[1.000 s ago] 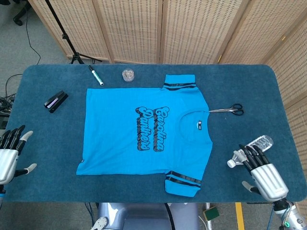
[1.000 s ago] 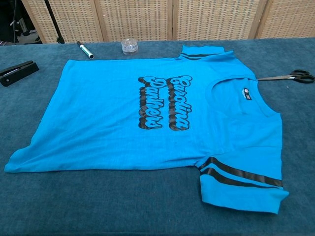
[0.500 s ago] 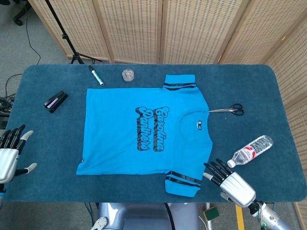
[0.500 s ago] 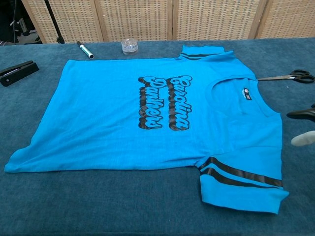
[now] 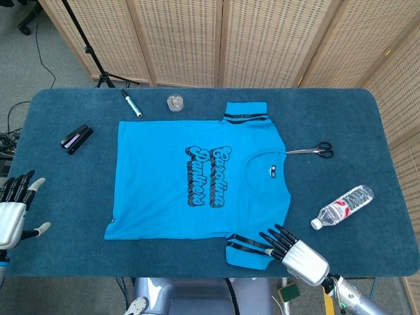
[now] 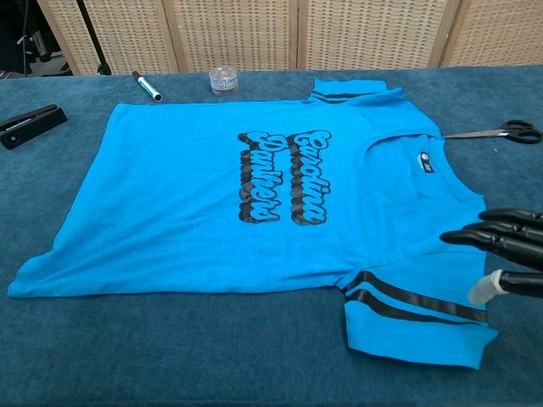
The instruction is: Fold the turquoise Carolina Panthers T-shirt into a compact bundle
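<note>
Both the left hand (image 5: pixel 13 210) and right hand (image 5: pixel 294 252) hover empty, fingers spread.

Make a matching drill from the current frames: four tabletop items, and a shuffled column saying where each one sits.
Items:
1. scissors
2. water bottle
3. stapler
4. right hand

Places:
A. left of the T-shirt hem
B. over the near striped sleeve
C. lying on the table right of the shirt, nearer than the scissors
D. beside the collar, far right

Pairs: 1-D, 2-C, 3-A, 4-B

Turquoise T-shirt (image 5: pixel 190 177) with black lettering and black-striped sleeves.
</note>
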You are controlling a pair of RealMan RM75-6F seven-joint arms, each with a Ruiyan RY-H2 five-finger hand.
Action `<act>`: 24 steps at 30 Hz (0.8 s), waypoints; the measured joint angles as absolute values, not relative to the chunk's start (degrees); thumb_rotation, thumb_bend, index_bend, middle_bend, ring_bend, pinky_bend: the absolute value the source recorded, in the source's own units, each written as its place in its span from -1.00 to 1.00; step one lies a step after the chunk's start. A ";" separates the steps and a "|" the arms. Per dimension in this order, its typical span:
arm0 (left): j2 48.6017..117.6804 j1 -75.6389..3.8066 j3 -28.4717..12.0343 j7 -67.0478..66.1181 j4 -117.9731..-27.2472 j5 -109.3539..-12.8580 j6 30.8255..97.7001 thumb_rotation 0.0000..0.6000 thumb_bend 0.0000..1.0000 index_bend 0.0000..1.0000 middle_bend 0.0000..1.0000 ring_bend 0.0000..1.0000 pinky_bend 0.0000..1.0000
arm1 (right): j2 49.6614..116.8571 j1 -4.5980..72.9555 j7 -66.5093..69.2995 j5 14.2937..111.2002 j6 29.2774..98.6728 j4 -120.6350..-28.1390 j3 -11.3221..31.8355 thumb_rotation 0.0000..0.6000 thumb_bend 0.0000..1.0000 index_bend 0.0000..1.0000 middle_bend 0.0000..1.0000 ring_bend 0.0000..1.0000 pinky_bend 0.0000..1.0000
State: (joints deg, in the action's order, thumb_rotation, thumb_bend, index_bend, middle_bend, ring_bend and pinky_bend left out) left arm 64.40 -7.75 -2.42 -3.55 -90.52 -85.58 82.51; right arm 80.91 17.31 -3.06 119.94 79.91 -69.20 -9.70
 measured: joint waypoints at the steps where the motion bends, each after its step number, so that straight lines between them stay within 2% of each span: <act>1: 64.38 -7.75 -2.42 -3.53 -90.55 -85.58 82.51 1.00 -1.00 -1.00 -1.00 -1.00 -1.00 | 81.24 17.44 -3.31 119.86 79.55 -69.09 -9.77 1.00 -1.00 -0.39 -1.00 -1.00 -1.00; 24: 64.59 -7.96 -2.24 -4.02 -90.53 -85.17 81.81 1.00 -1.00 -1.00 -1.00 -1.00 -1.00 | 86.10 20.28 -8.82 115.73 74.22 -69.93 -9.41 1.00 -0.79 -0.31 -1.00 -1.00 -1.00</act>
State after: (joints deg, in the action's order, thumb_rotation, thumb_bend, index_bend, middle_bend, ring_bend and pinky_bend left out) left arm 64.59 -7.96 -2.24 -4.02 -90.53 -85.17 81.81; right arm 86.10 20.28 -8.82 115.73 74.22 -69.93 -9.41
